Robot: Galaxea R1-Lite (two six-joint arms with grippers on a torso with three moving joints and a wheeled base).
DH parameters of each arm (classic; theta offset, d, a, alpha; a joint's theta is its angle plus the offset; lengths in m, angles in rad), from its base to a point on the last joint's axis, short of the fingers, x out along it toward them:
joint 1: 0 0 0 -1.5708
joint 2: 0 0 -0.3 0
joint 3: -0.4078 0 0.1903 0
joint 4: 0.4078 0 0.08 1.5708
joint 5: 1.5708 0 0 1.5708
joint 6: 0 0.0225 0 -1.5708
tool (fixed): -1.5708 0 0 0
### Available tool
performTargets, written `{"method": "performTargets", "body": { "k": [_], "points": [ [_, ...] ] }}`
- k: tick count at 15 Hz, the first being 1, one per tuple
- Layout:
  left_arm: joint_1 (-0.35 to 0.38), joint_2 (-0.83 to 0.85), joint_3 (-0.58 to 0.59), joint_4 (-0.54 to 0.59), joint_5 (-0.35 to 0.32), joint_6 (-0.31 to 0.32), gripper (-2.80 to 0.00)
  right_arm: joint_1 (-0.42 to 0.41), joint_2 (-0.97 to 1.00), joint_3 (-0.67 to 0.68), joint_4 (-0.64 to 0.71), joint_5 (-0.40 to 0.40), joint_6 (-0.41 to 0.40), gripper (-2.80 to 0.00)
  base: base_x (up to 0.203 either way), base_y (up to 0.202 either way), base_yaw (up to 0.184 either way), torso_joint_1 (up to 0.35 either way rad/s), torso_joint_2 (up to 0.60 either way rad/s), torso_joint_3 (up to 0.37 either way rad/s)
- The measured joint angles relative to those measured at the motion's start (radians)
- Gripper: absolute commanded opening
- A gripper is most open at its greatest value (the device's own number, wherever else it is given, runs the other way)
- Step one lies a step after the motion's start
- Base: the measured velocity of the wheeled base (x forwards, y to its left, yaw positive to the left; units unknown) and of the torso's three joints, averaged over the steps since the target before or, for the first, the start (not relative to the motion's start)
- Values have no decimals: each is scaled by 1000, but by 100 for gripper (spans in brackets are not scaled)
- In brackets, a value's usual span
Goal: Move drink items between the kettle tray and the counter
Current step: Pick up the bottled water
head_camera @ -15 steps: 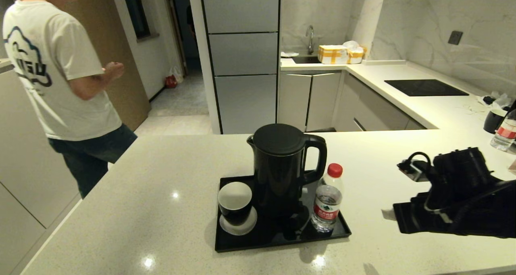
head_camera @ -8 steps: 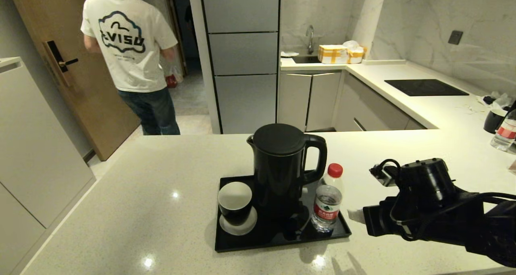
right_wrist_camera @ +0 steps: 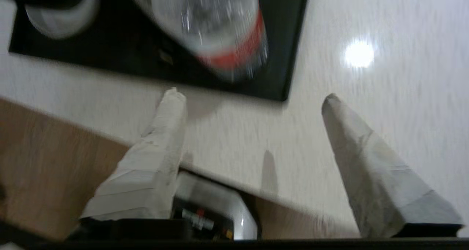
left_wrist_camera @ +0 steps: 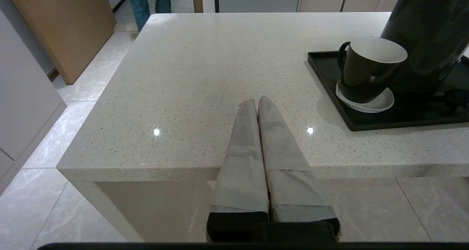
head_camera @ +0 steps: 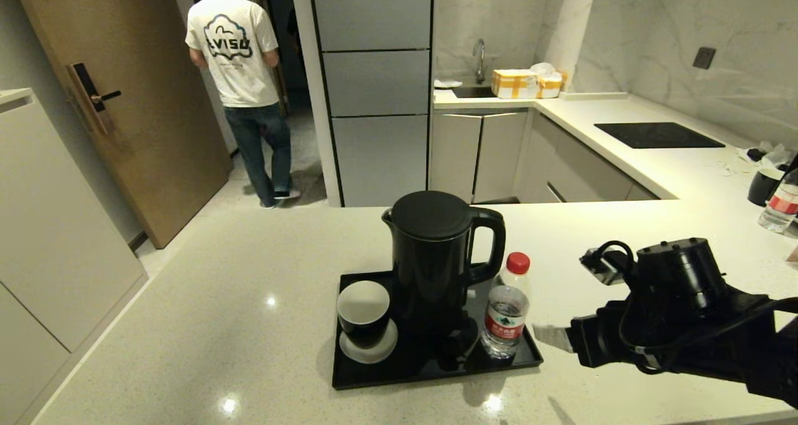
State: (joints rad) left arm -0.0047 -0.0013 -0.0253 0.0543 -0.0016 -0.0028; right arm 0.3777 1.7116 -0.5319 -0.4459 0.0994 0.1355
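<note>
Right tool open beside trayed bottle

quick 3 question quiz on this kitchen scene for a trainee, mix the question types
1. True or false: the bottle stands on the tray.
2. The right hand is: A) shut on the bottle, B) open beside the tray, C) holding the kettle.
3. Fill in: the cup sits on a white ____.

Key
1. True; it stands at the tray's right end, next to the kettle.
2. B; its fingers are spread over the counter and hold nothing. The left hand is shut at the counter's near edge.
3. Saucer.
</note>
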Motion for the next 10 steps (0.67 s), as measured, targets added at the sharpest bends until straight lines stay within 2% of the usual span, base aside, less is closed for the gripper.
{"method": "performTargets", "body": {
  "k": [3,10],
  "points": [
    [0,0,0,0,0,0,-280,10,116,-47,-117,-2,-5,0,0,0,0,0,0,0],
    [0,0,0,0,0,1,-280,36,243,-131,-132,-2,-9,0,0,0,0,0,0,0]
  ]
}}
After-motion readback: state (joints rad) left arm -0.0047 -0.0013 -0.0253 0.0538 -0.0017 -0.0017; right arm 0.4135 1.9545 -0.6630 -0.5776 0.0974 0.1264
